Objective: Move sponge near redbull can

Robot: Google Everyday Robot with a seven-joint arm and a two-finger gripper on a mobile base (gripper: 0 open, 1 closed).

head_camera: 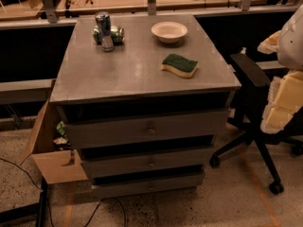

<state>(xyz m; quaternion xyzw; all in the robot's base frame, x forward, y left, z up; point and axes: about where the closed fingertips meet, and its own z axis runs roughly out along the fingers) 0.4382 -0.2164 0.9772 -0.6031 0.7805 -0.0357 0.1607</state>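
The sponge, dark green on top with yellow foam below, lies flat on the right part of the grey cabinet top. The redbull can, slim and silvery, stands upright at the back left of the top. My gripper is part of the pale arm at the right edge of the camera view. It is off the cabinet, to the right of the sponge and far from the can, and holds nothing that I can see.
A green can lies on its side just behind the redbull can. A pale bowl stands at the back, behind the sponge. A black office chair stands right of the cabinet, and an open cardboard box sits at its left.
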